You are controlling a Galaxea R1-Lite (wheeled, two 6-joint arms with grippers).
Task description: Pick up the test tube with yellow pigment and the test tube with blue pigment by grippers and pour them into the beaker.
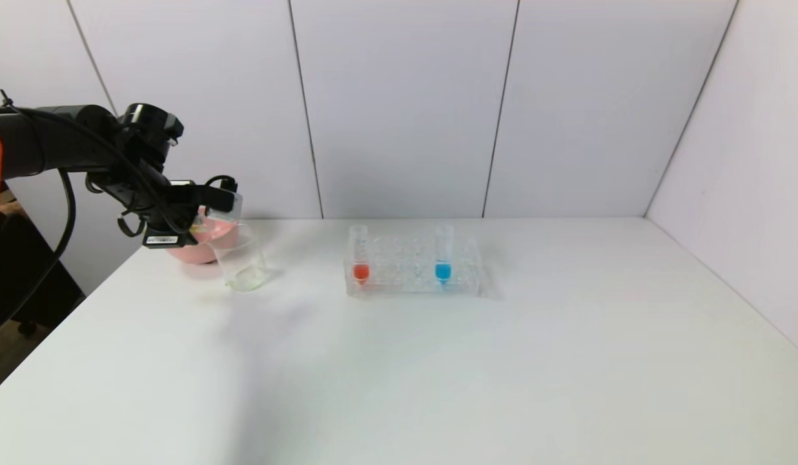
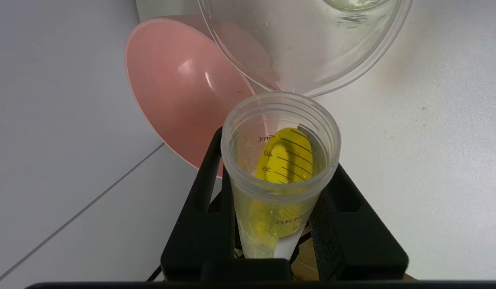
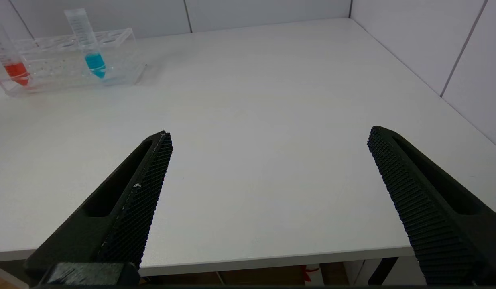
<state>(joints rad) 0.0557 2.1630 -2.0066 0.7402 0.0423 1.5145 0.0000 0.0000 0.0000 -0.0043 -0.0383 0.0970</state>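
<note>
Near the worktop's (image 1: pixel 438 374) far left corner, the left gripper's (image 2: pixel 278 188) smooth black fingers are pinching the ribbed-rim yellow test tube (image 2: pixel 280 172), tilting it at the clear beaker (image 1: pixel 243 261); the right gripper's (image 3: pixel 268 138) ridged fingers are spreading wide.

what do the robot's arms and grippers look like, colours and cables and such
The left arm is black with an orange section at its base and loose black cables looping along it. The left gripper is black and carries a small white label. The right gripper has two slim black tapered fingers with finely ridged pads.

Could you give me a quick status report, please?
Left claw shut on yellow tube, tipped at beaker rim. Right claw open, parked. Blue tube in rack. Nothing blocking.
</note>
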